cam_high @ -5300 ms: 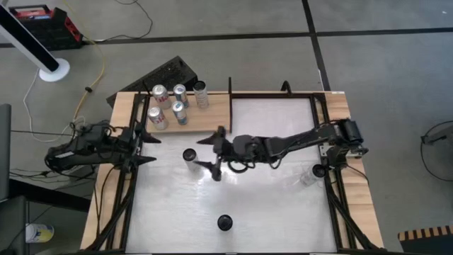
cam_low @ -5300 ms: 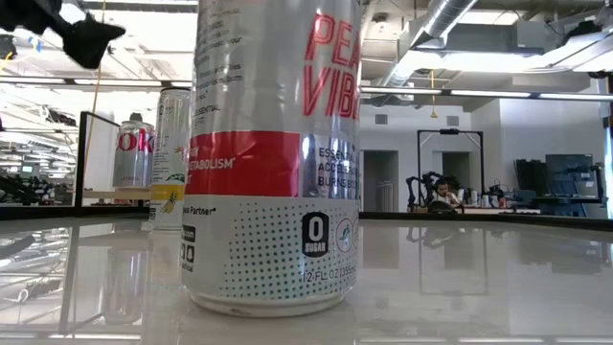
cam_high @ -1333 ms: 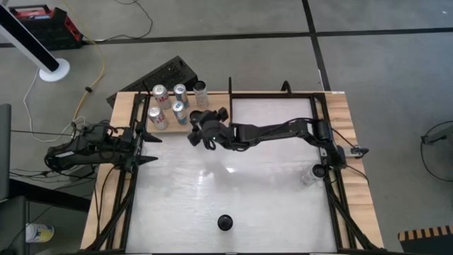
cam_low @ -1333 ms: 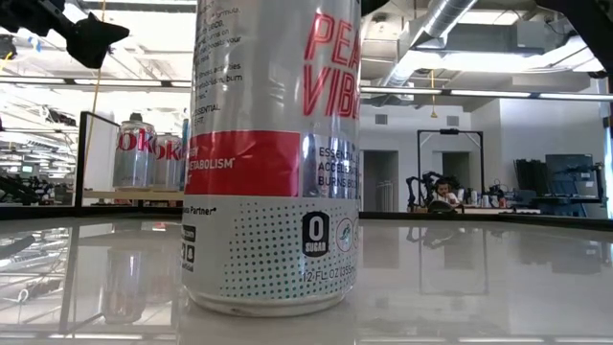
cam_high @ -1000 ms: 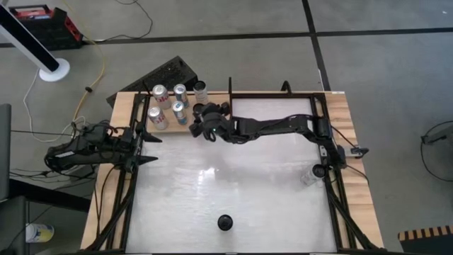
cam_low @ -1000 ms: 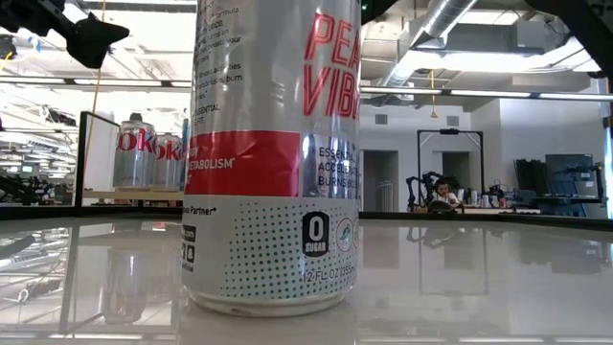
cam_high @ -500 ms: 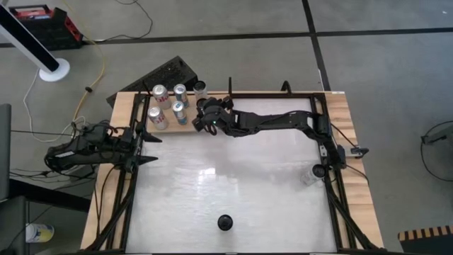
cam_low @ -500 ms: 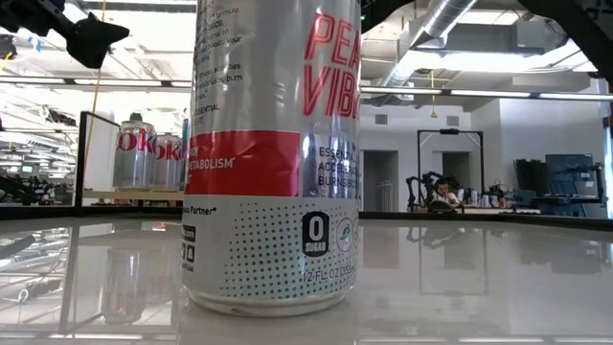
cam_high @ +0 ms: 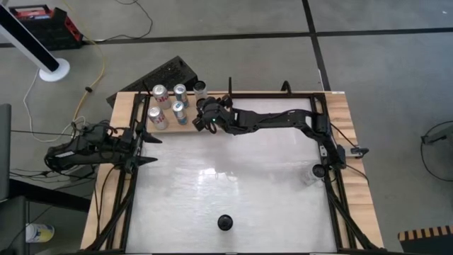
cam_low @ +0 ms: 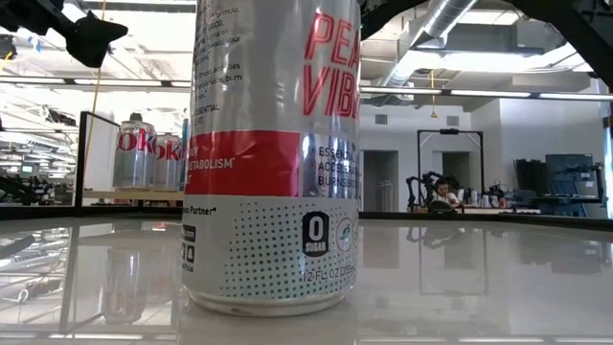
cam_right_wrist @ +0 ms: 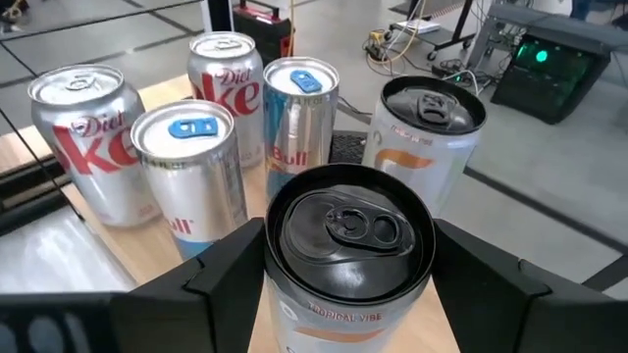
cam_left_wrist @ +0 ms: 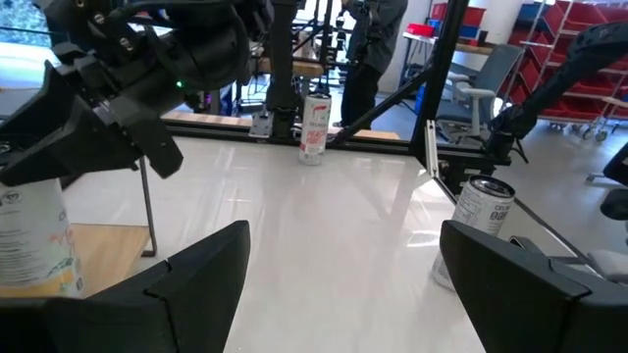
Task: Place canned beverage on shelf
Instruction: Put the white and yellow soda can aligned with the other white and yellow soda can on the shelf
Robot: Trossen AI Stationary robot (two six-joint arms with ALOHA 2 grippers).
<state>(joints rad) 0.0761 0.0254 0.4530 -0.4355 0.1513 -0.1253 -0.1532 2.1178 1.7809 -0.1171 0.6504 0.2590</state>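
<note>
My right gripper (cam_high: 207, 119) is over the light-wood shelf (cam_high: 170, 127) at the table's far left, shut on a black-topped can (cam_right_wrist: 350, 230). The same can shows in the left wrist view (cam_left_wrist: 31, 235), upright, with its bottom at or just above the board. Several cans stand on the shelf: two Diet Coke cans (cam_right_wrist: 74, 132), two blue-tabbed cans (cam_right_wrist: 299, 113) and a black-topped can (cam_right_wrist: 429, 132). My left gripper (cam_left_wrist: 339, 284) is open and empty at the table's left edge (cam_high: 145, 145). My right gripper pinches the can's side wall just below its top rim (cam_right_wrist: 280, 279) between the two fingers (cam_right_wrist: 221, 279), one on each side. The fingers come level from the table's right. The can stays upright; I cannot tell whether its bottom rests on the shelf.
A can (cam_high: 225, 222) stands near the table's front edge, filling the low view (cam_low: 273, 153). Another can (cam_high: 309, 175) stands at the right edge and shows in the left wrist view (cam_left_wrist: 483, 211). The white tabletop (cam_high: 233, 177) lies between them. People stand beyond the table's far side.
My right gripper has carried the can toward the table's far edge and onto the shelf, next to the standing cans. It has kept the can upright and has stayed shut since closing on it. In the last half second it has hardly moved.
</note>
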